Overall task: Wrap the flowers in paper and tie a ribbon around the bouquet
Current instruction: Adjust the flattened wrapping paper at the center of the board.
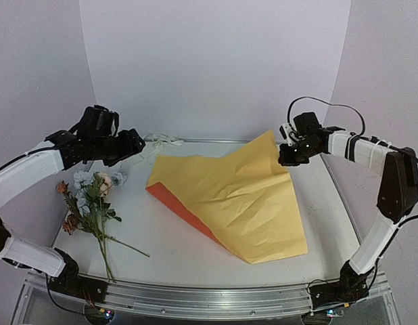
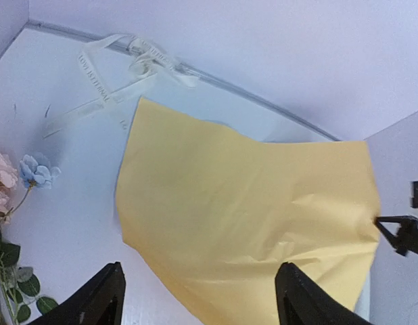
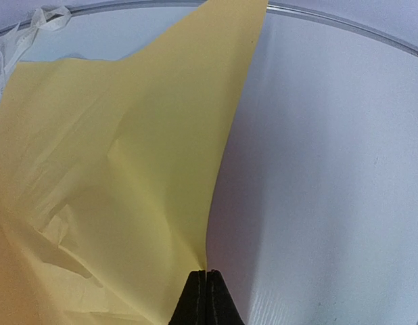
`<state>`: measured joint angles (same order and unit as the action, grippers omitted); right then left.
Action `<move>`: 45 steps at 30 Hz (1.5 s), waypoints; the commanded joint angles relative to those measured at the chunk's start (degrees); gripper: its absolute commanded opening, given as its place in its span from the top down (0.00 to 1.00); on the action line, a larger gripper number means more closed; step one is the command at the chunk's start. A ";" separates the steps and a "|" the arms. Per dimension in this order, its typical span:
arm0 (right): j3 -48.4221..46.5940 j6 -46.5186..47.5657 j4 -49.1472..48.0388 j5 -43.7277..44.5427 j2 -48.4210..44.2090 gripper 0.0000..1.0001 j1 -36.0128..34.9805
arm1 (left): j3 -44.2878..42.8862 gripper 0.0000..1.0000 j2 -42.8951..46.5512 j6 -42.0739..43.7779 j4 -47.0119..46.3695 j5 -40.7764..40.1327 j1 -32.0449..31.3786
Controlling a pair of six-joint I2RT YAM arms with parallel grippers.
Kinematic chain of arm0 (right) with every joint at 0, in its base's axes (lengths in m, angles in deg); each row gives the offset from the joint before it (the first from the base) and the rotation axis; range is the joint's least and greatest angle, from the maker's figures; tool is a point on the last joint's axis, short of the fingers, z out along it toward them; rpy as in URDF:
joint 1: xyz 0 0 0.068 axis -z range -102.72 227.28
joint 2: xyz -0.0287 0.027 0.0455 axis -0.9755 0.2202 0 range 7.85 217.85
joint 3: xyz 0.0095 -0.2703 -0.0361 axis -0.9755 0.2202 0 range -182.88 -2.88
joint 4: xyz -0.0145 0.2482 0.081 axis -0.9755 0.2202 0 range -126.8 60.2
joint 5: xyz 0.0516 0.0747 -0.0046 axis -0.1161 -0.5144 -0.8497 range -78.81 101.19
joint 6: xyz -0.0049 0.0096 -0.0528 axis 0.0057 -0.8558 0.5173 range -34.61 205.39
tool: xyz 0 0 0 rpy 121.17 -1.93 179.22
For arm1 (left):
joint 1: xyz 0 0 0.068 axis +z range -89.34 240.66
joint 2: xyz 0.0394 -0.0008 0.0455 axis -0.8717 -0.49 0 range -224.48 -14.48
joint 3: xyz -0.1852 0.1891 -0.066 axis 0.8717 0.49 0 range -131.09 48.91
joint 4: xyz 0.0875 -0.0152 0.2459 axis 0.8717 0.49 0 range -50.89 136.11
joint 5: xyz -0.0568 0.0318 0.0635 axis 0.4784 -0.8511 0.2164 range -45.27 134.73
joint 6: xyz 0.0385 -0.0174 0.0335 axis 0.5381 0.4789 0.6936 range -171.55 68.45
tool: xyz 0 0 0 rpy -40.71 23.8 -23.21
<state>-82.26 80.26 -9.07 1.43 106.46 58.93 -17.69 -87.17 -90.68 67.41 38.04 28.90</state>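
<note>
From where I stand, the paper point(image 1: 229, 196) lies yellow face up across the middle and right of the table point(image 1: 195, 271). A sliver of orange shows along its edge at 8 o'clock. Its corner at 1 o'clock is raised off the surface, pinched between the closed fingers of the right gripper point(image 3: 206, 279).

The left gripper point(image 2: 199, 305) hangs above the far left of the table with its jaws spread wide and nothing between them. The flowers point(image 1: 93, 200) lie just below it, at about its 7 o'clock, flat on the table at the paper's 9 o'clock and not touching it. Their long axis runs from the heads at 11 o'clock to the stem ends at 5 o'clock, near the front rail. The left arm is much the nearer, so I would expect it to fetch them and carry them toward 3 o'clock onto the sheet.

The ribbon point(image 2: 143, 59) sits loosely bunched at 11 o'clock against the back wall, beside the paper's far-left corner. The table is smooth and white, and plain white walls close it in on three sides.
</note>
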 commanded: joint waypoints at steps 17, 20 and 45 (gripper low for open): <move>-15.78 4.63 1.62 -2.58 10.25 1.00 -0.02 | 6.50 0.64 -29.80 -0.01 -14.54 16.75 -8.97; -18.16 4.62 1.70 -1.71 12.53 1.00 -0.02 | 7.65 0.66 -31.17 -3.08 -16.31 15.84 -12.06; 7.53 -22.99 1.86 3.88 -10.63 0.04 -1.08 | 19.66 0.31 -11.00 -3.03 -9.40 10.53 7.96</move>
<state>-80.00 64.33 -3.98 6.54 101.54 58.85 -3.05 -98.90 -95.91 58.57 42.57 33.26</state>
